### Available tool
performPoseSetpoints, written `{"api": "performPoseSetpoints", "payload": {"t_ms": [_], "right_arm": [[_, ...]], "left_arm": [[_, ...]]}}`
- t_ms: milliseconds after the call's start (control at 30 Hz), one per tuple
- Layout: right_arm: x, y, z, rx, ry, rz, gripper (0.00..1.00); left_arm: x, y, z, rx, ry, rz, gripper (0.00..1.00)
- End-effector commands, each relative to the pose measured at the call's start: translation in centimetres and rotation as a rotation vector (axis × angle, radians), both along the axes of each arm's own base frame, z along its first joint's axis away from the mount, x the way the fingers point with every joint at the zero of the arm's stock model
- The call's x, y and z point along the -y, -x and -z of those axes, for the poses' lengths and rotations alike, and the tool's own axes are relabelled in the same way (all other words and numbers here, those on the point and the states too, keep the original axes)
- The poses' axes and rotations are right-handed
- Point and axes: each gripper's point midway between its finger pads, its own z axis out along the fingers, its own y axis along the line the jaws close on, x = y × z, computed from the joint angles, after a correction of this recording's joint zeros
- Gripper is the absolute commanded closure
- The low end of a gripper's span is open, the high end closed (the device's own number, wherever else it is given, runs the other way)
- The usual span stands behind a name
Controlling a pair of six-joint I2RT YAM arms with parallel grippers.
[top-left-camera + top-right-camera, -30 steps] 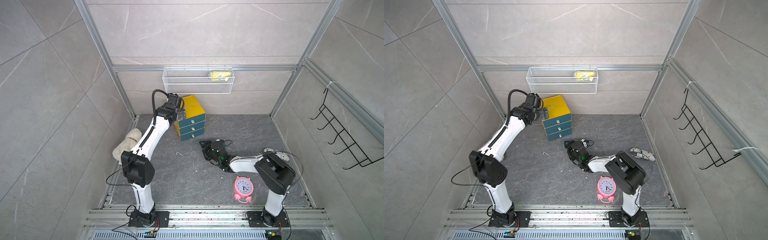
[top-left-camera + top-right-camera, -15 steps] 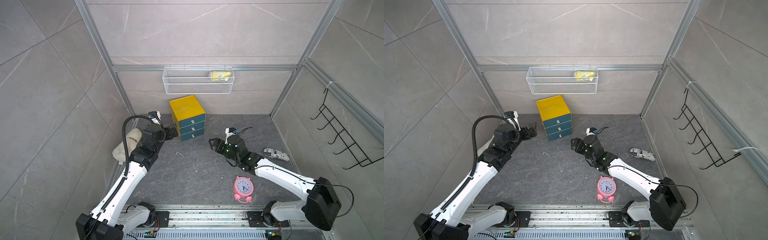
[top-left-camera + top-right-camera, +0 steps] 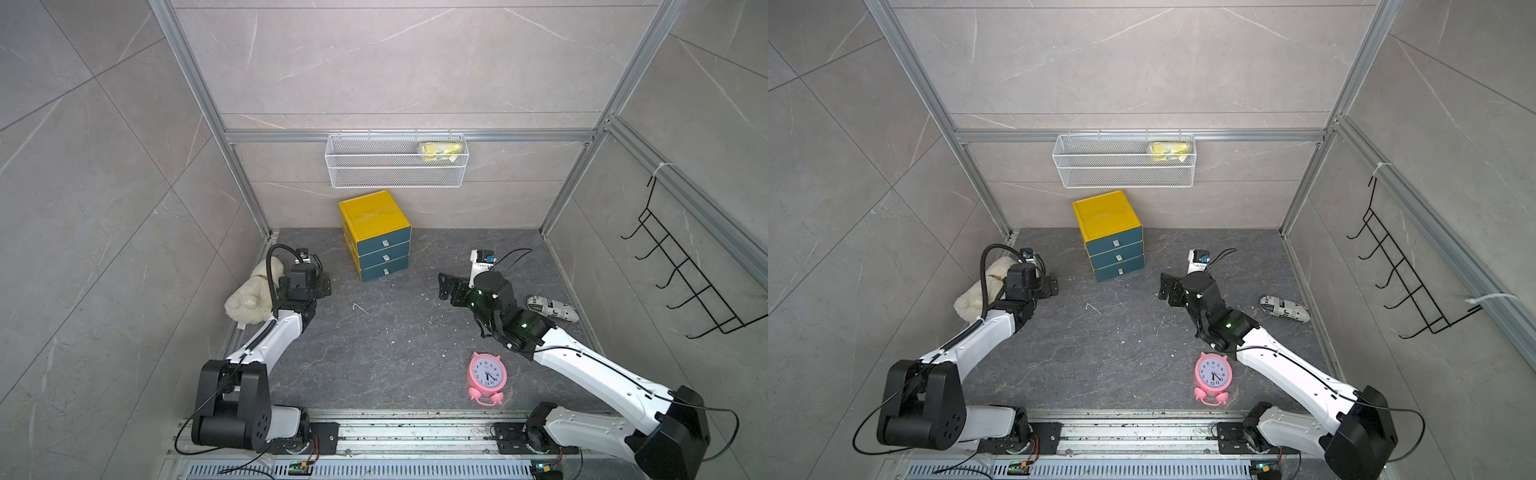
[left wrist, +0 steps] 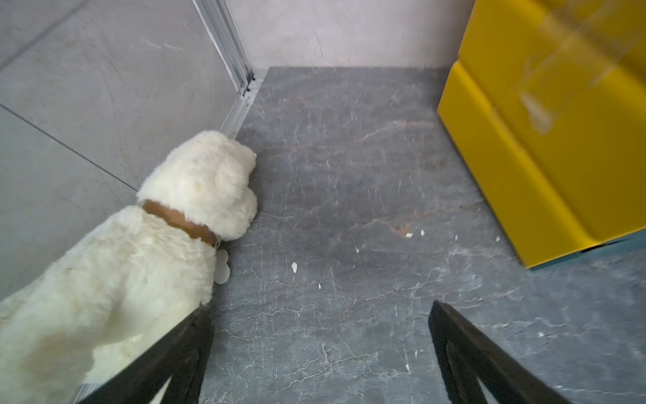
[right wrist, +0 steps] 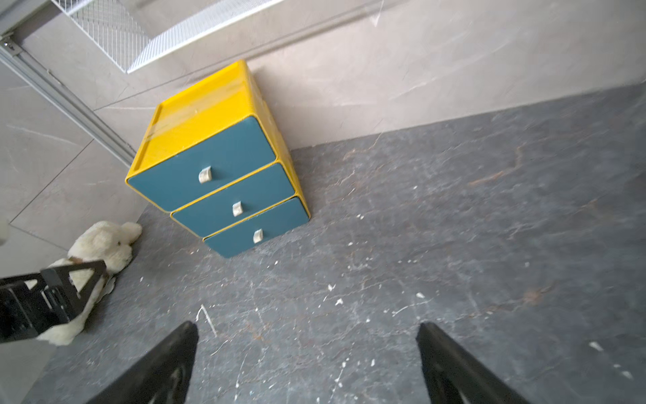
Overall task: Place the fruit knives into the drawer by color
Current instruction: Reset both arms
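The drawer (image 3: 376,232) (image 3: 1108,232) is a yellow cabinet against the back wall with three dark-teal fronts, all pushed in. The right wrist view shows its fronts (image 5: 216,175) and the left wrist view its yellow side (image 4: 542,157). No fruit knives are in view. My left gripper (image 3: 305,282) (image 3: 1027,284) (image 4: 320,307) hovers open and empty to the left of the cabinet. My right gripper (image 3: 449,289) (image 3: 1169,291) (image 5: 307,325) is open and empty to the cabinet's right, pointing toward it over bare floor.
A white plush dog (image 3: 249,299) (image 4: 174,227) lies by the left wall beside my left gripper. A pink alarm clock (image 3: 487,376) stands near the front, and a newspaper-print roll (image 3: 552,308) lies at the right wall. A wire basket (image 3: 397,160) hangs above the cabinet, with a black hook rack (image 3: 681,282) at the right.
My left arm has drawn back from the cabinet to the plush dog's side. My right arm has lifted off the floor and swung right, its jaws spreading wider.
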Motion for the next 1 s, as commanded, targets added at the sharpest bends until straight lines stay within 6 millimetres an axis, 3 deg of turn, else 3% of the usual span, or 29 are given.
{"api": "performPoseSetpoints", "payload": {"t_ms": [0,233,300,467,700,867,967], "right_arm": [[3.3,-0.5,-0.8,0.073,0.098,0.104,0.01],[6.8,-2.2,-0.5,0.123,0.142,0.200,0.01],[8.4,-2.8,-0.4,0.147,0.138,0.241,0.01],[12.7,-4.1,0.5,0.185,0.122,0.341,0.01],[18.7,-5.7,4.0,0.130,0.381,0.504,0.01],[20.0,-5.6,10.4,0.030,0.519,0.523,0.01],[19.8,-5.1,10.4,0.049,0.511,0.494,0.01]], "left_arm": [[-0.4,-0.5,1.5,0.033,-0.044,0.036,0.00],[-0.7,-0.5,5.1,0.070,0.006,0.075,0.01],[-1.8,-0.5,5.4,0.063,0.071,0.051,0.01],[-2.4,1.1,4.9,0.168,0.121,0.052,0.01],[-2.7,1.8,5.4,0.238,0.147,0.069,0.00],[-2.7,1.9,5.4,0.233,0.147,0.069,0.00],[-2.7,1.9,5.4,0.232,0.146,0.069,0.00]]}}
